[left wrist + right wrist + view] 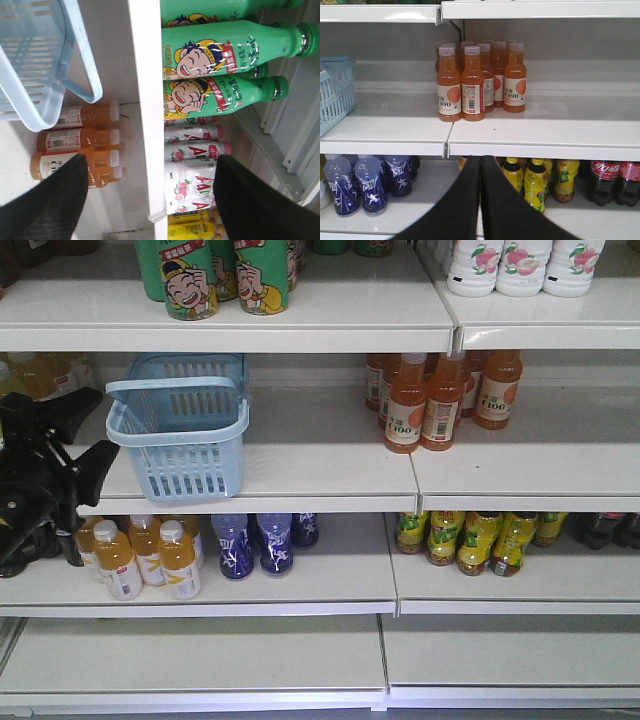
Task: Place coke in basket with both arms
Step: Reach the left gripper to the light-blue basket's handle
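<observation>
On the shelf under the orange bottles [475, 82], my right wrist view catches the coke [604, 175], right of my right pincer [481, 164], tips pressed together; my left pincer [150, 162] gapes apart near the basket [82, 55]

The slotted plastic shopping basket [180, 425] is pale blue against plain white metal shelves [300, 475]. The tall plastic juice bottles [430, 400] are deep orange with orange caps and white-and-orange labels. The green cartoon-printed bottles [215, 275] show a laughing dark-haired face and a red band. The squat plastic bottles [255, 540] are dark blue with white splashes; the short yellow-capped bottles [480, 538] are yellow and green.
</observation>
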Controlling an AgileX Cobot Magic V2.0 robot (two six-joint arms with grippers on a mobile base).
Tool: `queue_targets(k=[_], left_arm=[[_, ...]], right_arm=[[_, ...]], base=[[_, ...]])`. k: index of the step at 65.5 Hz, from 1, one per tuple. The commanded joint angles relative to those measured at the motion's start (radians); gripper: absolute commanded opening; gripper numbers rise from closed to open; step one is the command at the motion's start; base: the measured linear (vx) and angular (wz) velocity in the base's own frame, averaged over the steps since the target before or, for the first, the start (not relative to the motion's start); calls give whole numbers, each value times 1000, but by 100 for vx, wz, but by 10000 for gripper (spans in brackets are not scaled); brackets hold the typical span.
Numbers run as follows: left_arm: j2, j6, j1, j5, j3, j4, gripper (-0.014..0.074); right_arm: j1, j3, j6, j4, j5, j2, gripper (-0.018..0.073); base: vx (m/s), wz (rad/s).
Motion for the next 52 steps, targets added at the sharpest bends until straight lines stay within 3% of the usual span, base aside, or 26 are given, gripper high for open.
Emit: queue_targets(k=[1, 12, 24, 52], left_arm=[[69, -53, -7, -189, -75, -18, 512], [209, -107, -7, -251, -176, -18, 486], [284, -109, -7, -252, -280, -18, 444], [382, -110, -7, -144, -472, 2, 438]], right_arm=[[-3, 15, -2, -5, -74, -15, -9], [-3, 15, -2, -5, -74, -15, -9], [-3, 15, -2, -5, -74, -15, -9], [-3, 15, -2, -5, -74, -15, -9]], base=[[0, 0], [0, 0], [0, 0], [0, 0]])
